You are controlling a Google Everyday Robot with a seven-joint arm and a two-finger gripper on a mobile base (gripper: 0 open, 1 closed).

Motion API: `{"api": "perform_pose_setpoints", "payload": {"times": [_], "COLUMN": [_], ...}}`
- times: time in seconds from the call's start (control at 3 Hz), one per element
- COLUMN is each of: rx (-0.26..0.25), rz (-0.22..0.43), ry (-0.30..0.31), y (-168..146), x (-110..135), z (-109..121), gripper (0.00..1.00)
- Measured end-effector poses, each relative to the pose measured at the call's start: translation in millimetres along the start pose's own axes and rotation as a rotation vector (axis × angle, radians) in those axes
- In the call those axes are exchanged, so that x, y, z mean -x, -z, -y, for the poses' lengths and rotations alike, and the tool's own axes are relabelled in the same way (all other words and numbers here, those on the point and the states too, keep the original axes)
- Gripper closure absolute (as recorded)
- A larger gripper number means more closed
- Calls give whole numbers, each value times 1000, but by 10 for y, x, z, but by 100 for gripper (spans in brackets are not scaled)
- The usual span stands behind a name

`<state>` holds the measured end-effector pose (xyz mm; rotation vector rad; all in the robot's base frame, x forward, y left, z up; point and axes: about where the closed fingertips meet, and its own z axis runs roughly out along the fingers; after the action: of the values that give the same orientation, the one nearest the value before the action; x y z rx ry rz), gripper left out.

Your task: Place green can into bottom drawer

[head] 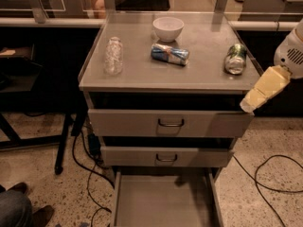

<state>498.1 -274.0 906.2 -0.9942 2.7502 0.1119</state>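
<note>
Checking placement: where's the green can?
Camera view: the green can lies far right on the cabinet top, right of the blue can; the gripper hangs beyond its edge.

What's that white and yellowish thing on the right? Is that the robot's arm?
Yes. A rounded white arm shell with a dark slotted vent ends in the gripper, a pale yellow tapering piece at the cabinet's right front corner.
</note>
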Motion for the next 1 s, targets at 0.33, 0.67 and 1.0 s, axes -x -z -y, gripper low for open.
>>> {"api": "perform_pose_setpoints", "payload": {"times": [0.33,0.67,1.0], "rx": [0,-41,-123], "rz": [47,73,85], "ry": [-40,-212,-368], "y": [-67,-105,-21], "x": [129,353,526], "z": [-26,200,492], "gripper": [0,0,0]}}
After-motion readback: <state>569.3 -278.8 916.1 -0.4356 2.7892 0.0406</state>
